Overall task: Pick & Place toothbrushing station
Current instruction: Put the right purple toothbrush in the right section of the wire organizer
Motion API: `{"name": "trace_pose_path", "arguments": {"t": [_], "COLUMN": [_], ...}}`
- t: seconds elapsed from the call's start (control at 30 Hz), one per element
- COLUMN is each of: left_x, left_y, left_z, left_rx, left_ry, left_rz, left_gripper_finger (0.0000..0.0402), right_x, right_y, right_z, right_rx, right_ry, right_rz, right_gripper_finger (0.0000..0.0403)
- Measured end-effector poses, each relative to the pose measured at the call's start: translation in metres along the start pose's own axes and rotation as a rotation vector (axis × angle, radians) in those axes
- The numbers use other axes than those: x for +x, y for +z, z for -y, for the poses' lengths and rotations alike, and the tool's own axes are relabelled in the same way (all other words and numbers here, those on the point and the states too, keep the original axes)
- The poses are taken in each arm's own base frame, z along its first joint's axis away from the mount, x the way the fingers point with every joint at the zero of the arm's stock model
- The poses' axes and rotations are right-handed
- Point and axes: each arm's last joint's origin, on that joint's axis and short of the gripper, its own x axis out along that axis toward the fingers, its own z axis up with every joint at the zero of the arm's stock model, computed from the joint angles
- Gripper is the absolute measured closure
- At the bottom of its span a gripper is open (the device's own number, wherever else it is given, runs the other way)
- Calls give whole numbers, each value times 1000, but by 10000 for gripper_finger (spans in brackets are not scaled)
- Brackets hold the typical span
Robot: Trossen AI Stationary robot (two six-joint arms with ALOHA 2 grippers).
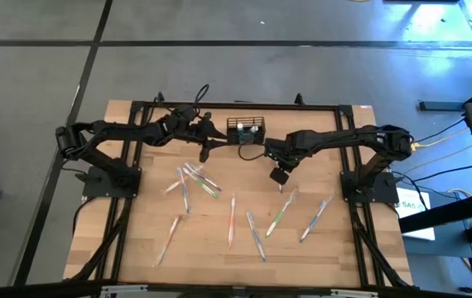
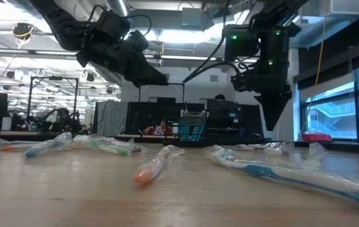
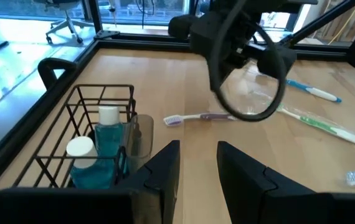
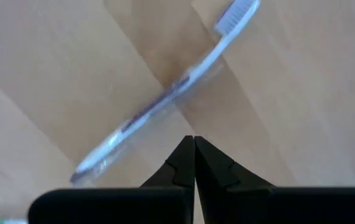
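The toothbrushing station, a small black wire caddy (image 1: 238, 132) (image 3: 71, 115), stands at the table's far middle. Two teal bottles with white caps (image 3: 106, 134) stand upright in it. My left gripper (image 1: 205, 147) (image 3: 197, 146) hovers just left of the caddy, open, with nothing between its fingers. My right gripper (image 1: 279, 176) (image 4: 194, 138) is shut and points down. It hangs above a white toothbrush in a clear wrapper (image 4: 165, 93) (image 3: 196, 117), which lies flat on the wood to the caddy's near right.
Several wrapped toothbrushes lie scattered over the table's near half (image 1: 232, 219) (image 1: 196, 178) (image 1: 315, 217). In the low view they lie in the foreground (image 2: 157, 165) (image 2: 293, 173). Black frame rails (image 1: 124, 207) run along the table's edges.
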Motion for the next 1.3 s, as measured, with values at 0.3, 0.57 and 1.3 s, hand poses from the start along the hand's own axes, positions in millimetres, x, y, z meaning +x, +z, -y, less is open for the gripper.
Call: {"name": "trace_pose_path", "arguments": {"t": [0.3, 0.57, 1.3], "left_x": [0, 0, 0], "left_y": [-1, -1, 2], "left_z": [0, 0, 0], "left_rx": [-2, -1, 4], "left_ry": [-1, -1, 1], "left_rz": [-7, -6, 5], "left_gripper_finger": [300, 300, 300], "right_x": [-17, -16, 14], "right_y": [-29, -28, -5], "right_z": [5, 5, 10], "right_rx": [37, 106, 170], "right_ry": [48, 137, 95], "right_rz": [103, 294, 301], "right_gripper_finger": [394, 393, 206]}}
